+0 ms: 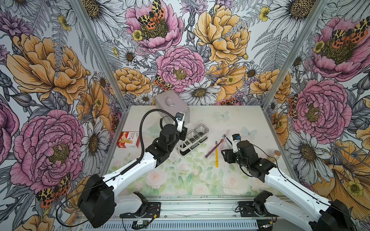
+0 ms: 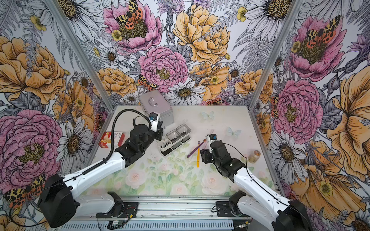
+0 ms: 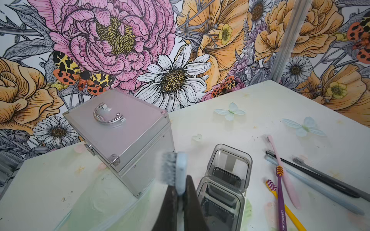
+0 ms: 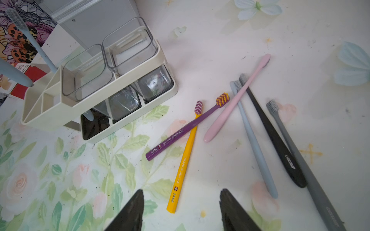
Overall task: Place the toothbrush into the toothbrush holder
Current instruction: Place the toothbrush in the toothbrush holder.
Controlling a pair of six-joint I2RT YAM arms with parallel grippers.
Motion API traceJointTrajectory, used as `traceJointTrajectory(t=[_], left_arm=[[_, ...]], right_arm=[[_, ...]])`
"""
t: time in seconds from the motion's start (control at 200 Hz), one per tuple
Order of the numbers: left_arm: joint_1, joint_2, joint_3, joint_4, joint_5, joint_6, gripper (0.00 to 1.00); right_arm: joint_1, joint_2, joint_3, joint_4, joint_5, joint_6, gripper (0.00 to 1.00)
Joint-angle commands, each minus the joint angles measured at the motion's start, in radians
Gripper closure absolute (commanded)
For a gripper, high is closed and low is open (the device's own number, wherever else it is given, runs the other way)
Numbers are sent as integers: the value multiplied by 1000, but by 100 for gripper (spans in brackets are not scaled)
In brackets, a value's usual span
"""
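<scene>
My left gripper [image 3: 180,183] is shut on the neck of a light blue toothbrush [image 3: 181,170], bristle head up. It hangs over the white open end of the toothbrush holder [image 1: 181,151], a white caddy with two clear square cups. In the right wrist view the held handle's end [image 4: 16,75] hovers by that compartment, where another light blue toothbrush [image 4: 34,44] stands. My right gripper [image 4: 181,200] is open above the table, its jaws either side of the yellow toothbrush's [image 4: 184,166] handle end.
Loose toothbrushes lie right of the holder: purple [image 4: 186,128], pink [image 4: 236,98], light blue [image 4: 252,136], black [image 4: 270,132] and grey [image 4: 296,152]. A silver metal case [image 1: 172,106] stands behind the holder, a red box [image 1: 128,139] to the left, a small jar [image 1: 276,154] at the right edge.
</scene>
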Motion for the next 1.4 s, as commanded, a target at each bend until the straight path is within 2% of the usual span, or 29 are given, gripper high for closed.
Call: traceJointTrajectory(t=[0.0, 0.65, 1.396], left_arm=[[9, 3, -33, 34, 15, -22, 100], [41, 26, -148, 159, 84, -135, 100], [47, 121, -182, 225, 57, -108, 100]], right_arm=[[-4, -1, -1, 3, -5, -2, 38], [-5, 36, 29, 3, -8, 10, 38], [-5, 19, 28, 2, -8, -3, 38]])
